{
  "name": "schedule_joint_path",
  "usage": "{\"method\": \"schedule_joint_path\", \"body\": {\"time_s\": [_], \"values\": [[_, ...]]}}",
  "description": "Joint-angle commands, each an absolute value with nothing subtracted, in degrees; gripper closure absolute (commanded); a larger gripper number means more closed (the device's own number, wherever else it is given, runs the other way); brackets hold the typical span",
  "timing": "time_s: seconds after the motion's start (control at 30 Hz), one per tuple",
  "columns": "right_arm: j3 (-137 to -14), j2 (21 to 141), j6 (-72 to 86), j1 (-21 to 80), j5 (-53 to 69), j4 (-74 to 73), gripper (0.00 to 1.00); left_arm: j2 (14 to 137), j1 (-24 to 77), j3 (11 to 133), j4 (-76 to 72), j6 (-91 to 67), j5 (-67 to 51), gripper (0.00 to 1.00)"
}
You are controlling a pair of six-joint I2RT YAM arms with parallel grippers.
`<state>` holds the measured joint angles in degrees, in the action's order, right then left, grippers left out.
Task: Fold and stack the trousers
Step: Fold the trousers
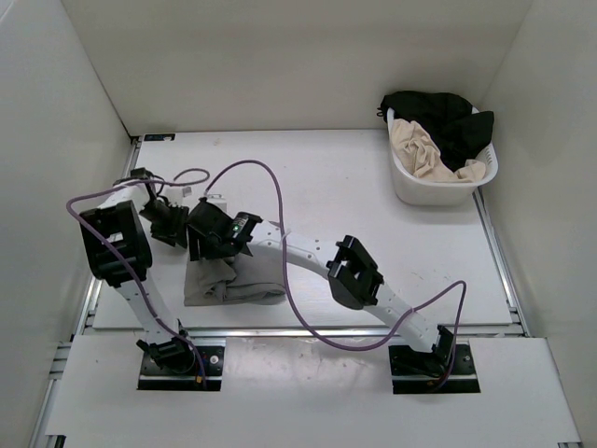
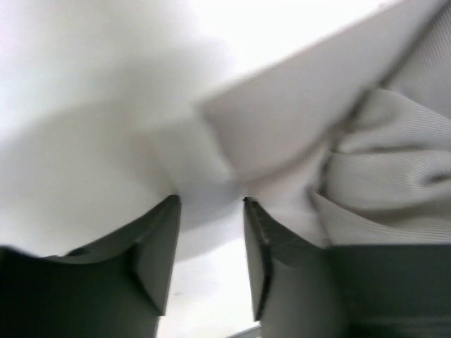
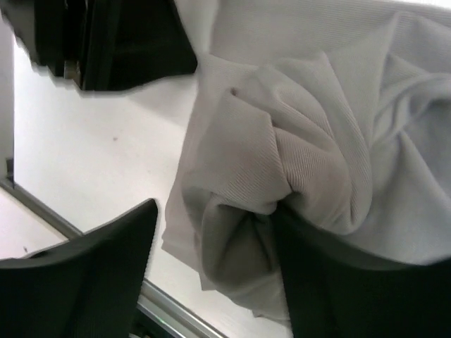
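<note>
The grey trousers lie in a crumpled, partly folded heap near the table's front left. My right gripper hangs over their far edge. In the right wrist view the gripper is open wide, and a bunched fold of the trousers lies between the jaws against the right finger. My left gripper sits just left of the heap. In the left wrist view it is open and empty over bare table, with the trousers' fabric to its right.
A white laundry basket stands at the back right, holding a beige garment and a black garment. White walls enclose the table on three sides. A metal rail runs along the table's front edge, close to the trousers.
</note>
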<state>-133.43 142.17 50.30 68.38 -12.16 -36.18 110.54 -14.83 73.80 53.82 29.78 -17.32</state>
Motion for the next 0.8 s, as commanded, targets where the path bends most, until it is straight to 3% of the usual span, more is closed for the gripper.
{"method": "schedule_joint_path", "body": {"time_s": [0.0,0.03,0.13,0.27,0.43,0.5,0.6,0.77], "values": [[-136.0,140.6,42.8,68.6,-8.8,-32.7,0.26,109.1,-16.2,78.7,51.5,30.7,-15.3,0.43],[-136.0,139.4,39.8,69.2,-7.7,-32.7,0.23,107.5,-16.2,79.5,51.5,30.7,-15.3,0.34],[-136.0,135.9,35.2,70.9,-8.6,-35.8,0.18,103.6,-16.2,82.4,52.6,30.7,-14.1,0.25],[-126.0,124.8,32.3,72.2,-16.5,-38.1,0.15,97.5,-16.2,85.2,55.7,31.4,-16.3,0.12],[-93.6,102.3,45.8,71.7,-29.5,-31.2,0.1,90.8,-10.5,84.6,61.6,33.1,-20.6,0.01],[-87.6,97.8,51.9,68.4,-31.2,-32.0,0.1,88.9,-7.7,82.5,63.7,32.8,-21.9,0.0],[-78.5,97.2,52.1,63.5,-22.5,-25.3,0.03,85.4,-1.1,76.1,64.3,31.1,-22.5,0.0],[-79.2,104.8,46.7,60.1,-12.5,-19.3,0.01,81.6,10.7,64.7,60.1,26.5,-14.8,0.0]]}}
